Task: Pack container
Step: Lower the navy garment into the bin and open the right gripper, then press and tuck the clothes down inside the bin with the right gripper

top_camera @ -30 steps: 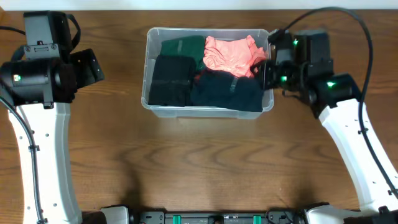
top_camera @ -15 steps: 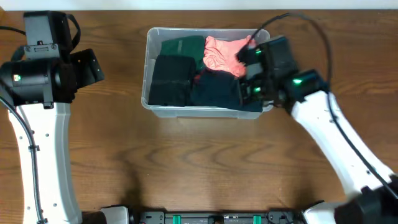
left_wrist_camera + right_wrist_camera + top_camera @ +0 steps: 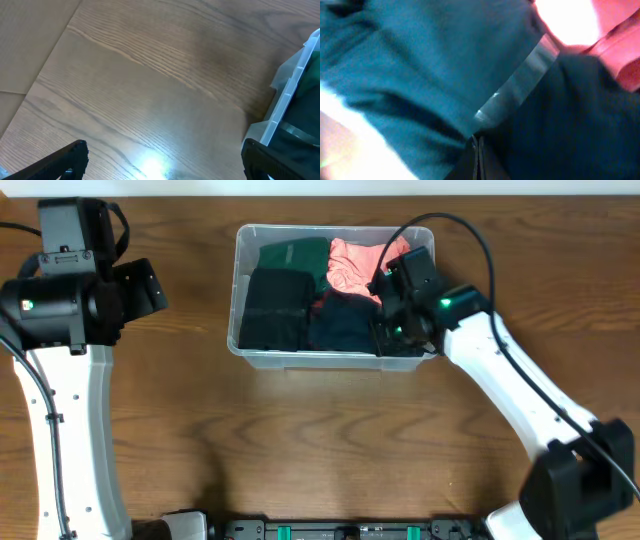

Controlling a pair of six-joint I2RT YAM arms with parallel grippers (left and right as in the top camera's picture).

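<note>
The container [image 3: 240, 290] is a clear tub at the table's back centre, and its corner [image 3: 287, 95] shows in the left wrist view. Folded clothes fill it: a green piece [image 3: 290, 255], a salmon-pink one [image 3: 355, 265], a black one [image 3: 272, 310] and a navy one [image 3: 345, 325]. My right gripper [image 3: 385, 330] reaches in at the tub's right end. It is shut [image 3: 477, 145], its tips down against the dark navy cloth [image 3: 570, 115] beside teal-looking fabric [image 3: 420, 60]. My left gripper [image 3: 150, 285] hangs open [image 3: 165, 150] over bare wood left of the tub.
The wooden table [image 3: 320, 440] stretches in front of and beside the tub. The left arm's white link [image 3: 75, 430] runs down the left side, the right arm's link [image 3: 520, 400] crosses the right half. A grey band [image 3: 520, 82] lies across the cloth.
My right arm has swung from outside the tub's right rim into the tub, over the navy garment, and its jaws have come together. The left arm has not moved.
</note>
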